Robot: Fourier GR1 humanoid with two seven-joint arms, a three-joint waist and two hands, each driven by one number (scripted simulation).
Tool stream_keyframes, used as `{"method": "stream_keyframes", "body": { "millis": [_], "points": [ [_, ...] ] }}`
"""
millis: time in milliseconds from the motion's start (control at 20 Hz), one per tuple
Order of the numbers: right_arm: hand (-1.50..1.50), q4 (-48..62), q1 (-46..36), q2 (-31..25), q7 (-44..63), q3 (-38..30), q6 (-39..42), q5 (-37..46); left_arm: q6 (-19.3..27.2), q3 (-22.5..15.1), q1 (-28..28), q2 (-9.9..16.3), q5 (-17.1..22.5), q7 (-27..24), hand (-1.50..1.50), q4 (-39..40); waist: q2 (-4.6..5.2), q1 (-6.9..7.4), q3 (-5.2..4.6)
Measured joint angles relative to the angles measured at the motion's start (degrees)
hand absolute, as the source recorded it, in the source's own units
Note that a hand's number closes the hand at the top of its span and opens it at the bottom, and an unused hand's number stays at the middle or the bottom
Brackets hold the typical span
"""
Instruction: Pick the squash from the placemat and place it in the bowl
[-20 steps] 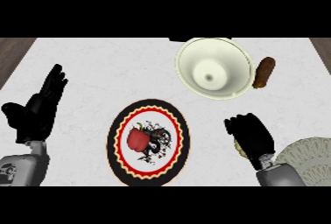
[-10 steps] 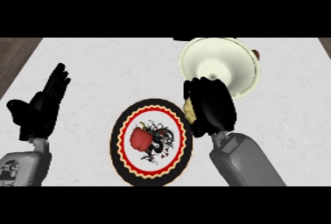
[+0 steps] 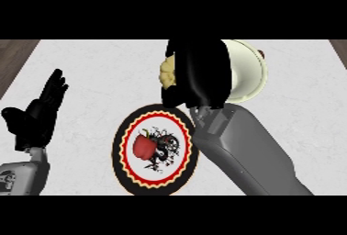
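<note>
My right hand [image 3: 196,69] is curled round a pale yellow squash [image 3: 166,74], of which only a lumpy part shows at the hand's left side. The hand hangs over the left rim of the cream bowl [image 3: 247,75] at the back of the counter and hides much of it. Nearer to me lies the round placemat [image 3: 129,137], black-edged with a red and cream border and a red and black picture in its middle. My left hand [image 3: 39,112] rests open at the left edge, fingers up, apart from everything.
A small brown thing [image 3: 261,54] peeks out past the bowl's far right rim. The white counter [image 3: 95,69] ends in a dark wooden strip at the far left and far right corners. My right forearm [image 3: 244,151] crosses the placemat's right side.
My right hand has travelled from the lower right up and leftward with the squash, and now reaches the bowl's left rim. The left hand has barely moved.
</note>
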Motion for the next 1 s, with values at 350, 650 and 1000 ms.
{"method": "stream_keyframes", "body": {
  "millis": [350, 650, 1000],
  "points": [
    [1.5, 11.2, -5.3, -0.6, -7.3, -9.7, -6.1, -4.0, -0.2, 1.2, 0.3, 0.1, 0.2, 1.0, 0.0, -1.1, 0.09, -1.02, 0.05],
    [1.5, 25.4, -7.4, -2.6, -18.4, -16.4, -14.3, -6.3, -0.2, 1.0, 2.0, -0.7, -0.4, 0.3, 0.0, -2.4, 0.28, -0.78, 0.06],
    [1.5, 42.5, -11.8, -5.8, -30.9, -22.7, -21.3, -8.8, -1.2, 2.0, 0.1, 0.0, 0.1, 1.7, 0.0, -2.1, 0.49, -0.54, 0.08]
  ]
}}
